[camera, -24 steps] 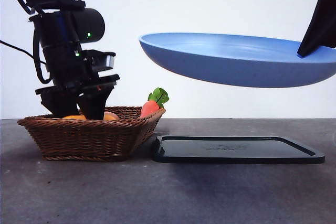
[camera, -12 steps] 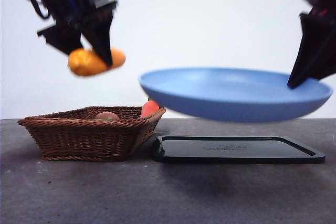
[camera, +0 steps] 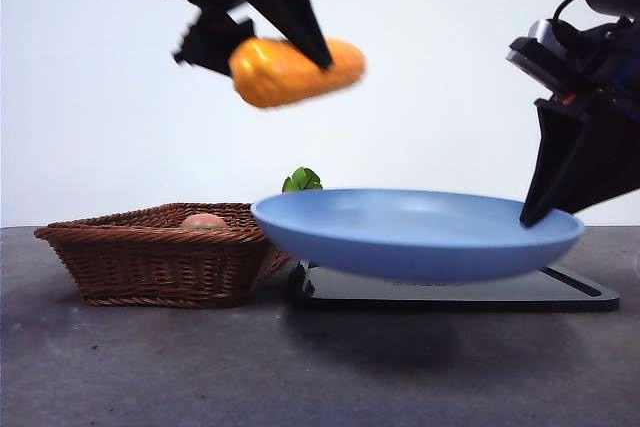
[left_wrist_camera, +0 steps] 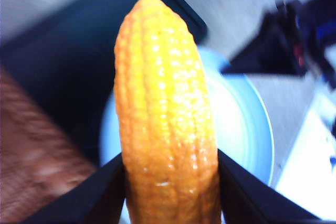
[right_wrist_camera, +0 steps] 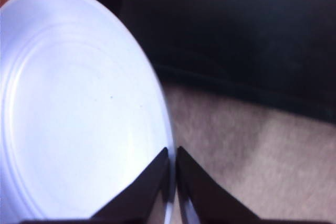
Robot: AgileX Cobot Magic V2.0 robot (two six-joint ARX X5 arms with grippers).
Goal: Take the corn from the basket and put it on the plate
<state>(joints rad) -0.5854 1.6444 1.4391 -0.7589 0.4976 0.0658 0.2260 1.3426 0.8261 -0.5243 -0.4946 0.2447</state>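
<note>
Front view: the pick is done, the placing is not. The corn (camera: 297, 71) is out of the basket (camera: 160, 265) and hangs in the upper centre-left of the frame, clamped in the left gripper (camera: 262, 42), which enters from the top edge. It sits above the left rim of the plate (camera: 415, 234) and well apart from it. The plate is itself off the table, held by its right rim in the right gripper (camera: 532, 215) at the right edge, with the black tray (camera: 575, 290) under it. A peach-coloured item (camera: 203, 220) remains in the basket; green leaves (camera: 301, 180) show behind the plate rim. Remaining, in my judgement: carry the corn over the plate's middle, lower it and let go.

Left wrist view: the corn (left_wrist_camera: 165, 119) fills the centre of the frame, both jaws pressed against its sides near the bottom edge. Behind it lie the plate (left_wrist_camera: 244, 124), the tray (left_wrist_camera: 68, 72) at upper left, and what is probably the basket (left_wrist_camera: 31, 150) at lower left, too blurred to be sure.

Right wrist view: the right gripper (right_wrist_camera: 171, 153) has its jaws closed on the rim of the plate (right_wrist_camera: 73, 103), which fills the left of the frame; the tray (right_wrist_camera: 236, 35) is at upper right
</note>
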